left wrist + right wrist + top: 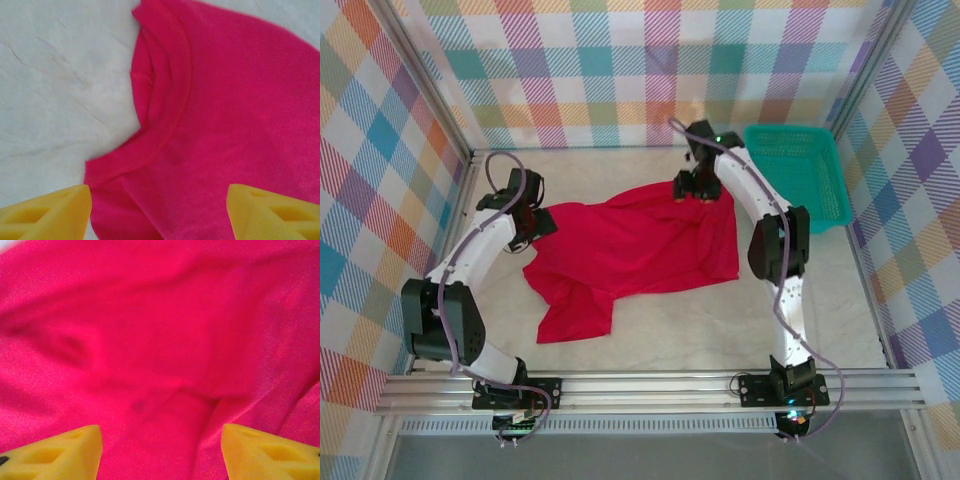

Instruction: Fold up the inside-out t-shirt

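Lying rumpled across the middle of the surface (720, 330), the shirt (630, 245) has a flap trailing toward the near left and its far right corner bunched. The left pincer (157, 207) hangs wide over the shirt's left edge, where a curved stitched hem (172, 125) meets bare surface. It grips nothing. The right pincer (160, 450) is also wide, over wrinkled cloth at the far right corner, with nothing pinched.

The main risk, as I judge it, is catching only the top layer. At the hem several layers overlap, so a shallow pinch could peel one away and twist the shirt rather than carry the edge. On the right, the folds under the fingers could let the pincer close on a ridge and drag the whole shirt.

The basket (800, 175) sits just right of the right arm, so a swing that way could knock it. Open surface lies near and to the right. The left and far walls (380, 200) stand close.
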Motion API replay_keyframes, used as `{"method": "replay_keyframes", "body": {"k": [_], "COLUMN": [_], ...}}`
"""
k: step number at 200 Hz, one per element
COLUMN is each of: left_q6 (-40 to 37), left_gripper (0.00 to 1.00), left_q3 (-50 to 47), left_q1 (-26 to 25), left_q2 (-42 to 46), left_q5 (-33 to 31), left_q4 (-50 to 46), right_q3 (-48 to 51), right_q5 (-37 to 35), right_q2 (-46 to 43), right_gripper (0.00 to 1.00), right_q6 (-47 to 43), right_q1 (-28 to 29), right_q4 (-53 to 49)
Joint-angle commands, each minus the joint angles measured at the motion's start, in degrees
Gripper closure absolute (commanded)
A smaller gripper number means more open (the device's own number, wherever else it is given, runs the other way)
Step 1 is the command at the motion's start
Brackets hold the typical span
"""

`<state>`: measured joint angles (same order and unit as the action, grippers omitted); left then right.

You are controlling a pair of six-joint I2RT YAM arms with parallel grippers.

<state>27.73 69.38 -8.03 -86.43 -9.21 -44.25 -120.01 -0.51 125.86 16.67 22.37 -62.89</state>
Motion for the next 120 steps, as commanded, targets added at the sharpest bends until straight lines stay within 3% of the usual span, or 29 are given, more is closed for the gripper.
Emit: {"method": "replay_keyframes", "body": {"k": [1,25,51,89,120], "left_q6": [1.78,3.32,4.12,3.47,2.82], "left_gripper": [0.3,0.3,0.3,0.31,0.32], "left_q3": [-4.61,-7.68,-6.72,2.8,17.45], "left_q1": [-2.4,-6.14,-7.22,-6.53,-4.83], "left_q2": [2.62,-0.38,-6.86,-21.57,-35.15], "left_q5": [8.12,13.89,14.93,12.8,10.75], "left_q4": [5.49,10.56,13.12,12.22,7.4], "right_q3": [14.86,27.56,37.05,34.24,29.04], "right_q5": [6.5,11.11,11.92,10.19,8.37], "right_q2": [-12.13,-15.72,-16.53,-8.77,-2.34], "right_gripper": [0.35,0.35,0.34,0.35,0.36], "right_q6": [1.57,4.62,6.82,7.1,6.5], "right_q1": [1.09,1.27,1.29,-0.06,-2.88], "right_q4": [12.78,18.51,25.09,26.27,25.01]}}
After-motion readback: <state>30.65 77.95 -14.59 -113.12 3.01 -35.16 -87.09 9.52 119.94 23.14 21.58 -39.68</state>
